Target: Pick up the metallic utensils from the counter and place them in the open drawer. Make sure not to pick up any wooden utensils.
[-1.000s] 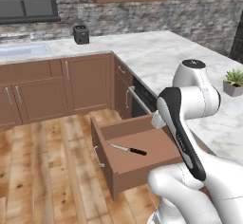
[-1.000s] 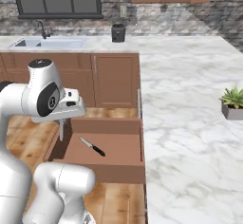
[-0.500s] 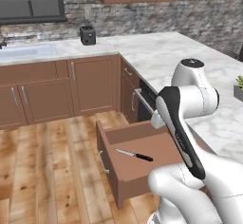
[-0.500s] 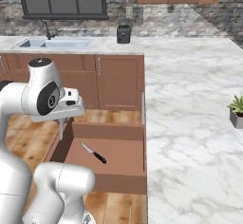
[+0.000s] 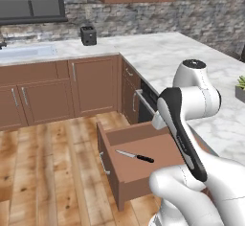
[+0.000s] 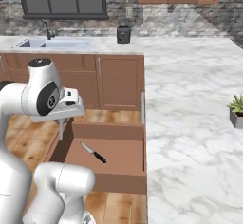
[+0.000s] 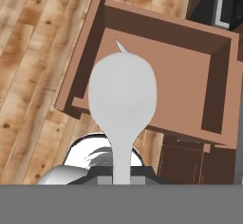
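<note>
My gripper (image 7: 122,176) is shut on the handle of a grey metal spoon (image 7: 122,95), whose bowl hangs over the open drawer (image 7: 190,90). From the right base view the hand (image 6: 70,107) hovers above the drawer's left side, with the spoon (image 6: 60,129) hanging down from it. A knife (image 6: 93,153) with a silver blade and black handle lies flat on the floor of the drawer (image 6: 121,156). The knife (image 5: 135,156) also shows in the drawer (image 5: 143,172) in the left base view. Its blade tip (image 7: 120,46) peeks out past the spoon's bowl.
The white marble counter (image 6: 190,99) runs along the drawer's right side, with a small potted plant (image 6: 236,109) on it. A black box (image 6: 123,33) and a sink (image 6: 52,42) sit at the back. Wooden floor (image 5: 48,163) lies left of the drawer.
Both base views have shifted, so the base has moved relative to the cabinets. The arm keeps the same pose with the spoon gripped, and the knife lies unmoved in the drawer.
</note>
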